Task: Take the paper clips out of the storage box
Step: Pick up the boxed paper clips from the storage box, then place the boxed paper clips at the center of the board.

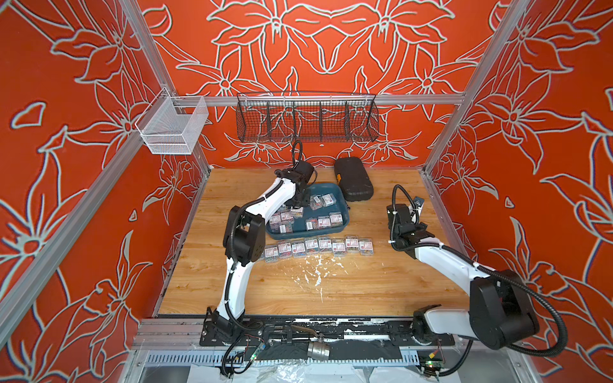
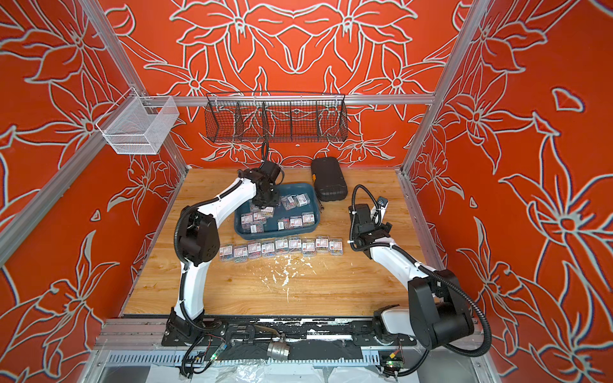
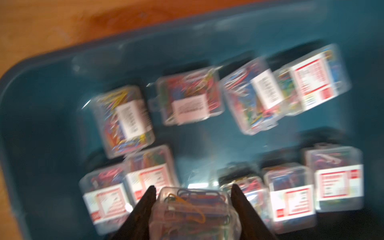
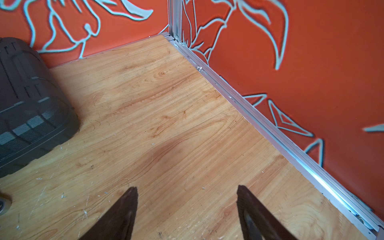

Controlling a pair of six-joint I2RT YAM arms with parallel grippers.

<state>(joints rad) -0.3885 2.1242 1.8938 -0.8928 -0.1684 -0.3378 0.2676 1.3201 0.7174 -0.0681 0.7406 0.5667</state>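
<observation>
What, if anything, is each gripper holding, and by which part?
The left gripper grips one box of paper clips by its two opposite side walls. The right gripper holds nothing.

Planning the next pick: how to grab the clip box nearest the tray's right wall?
I'd take the clip box from above, jaws across its near and far edges: it lies flat, label up, a neighbour box against its left side and the tray wall close on its right.

bench (image 1: 365,291): wood-grain, matt, scuffed | storage box (image 3: 52,104): smooth plastic, slight sheen | paper clip boxes (image 1: 311,246): clear glossy plastic, paper labels | hard case (image 1: 353,180): matt textured plastic | wire basket (image 1: 306,121): dark metal mesh
</observation>
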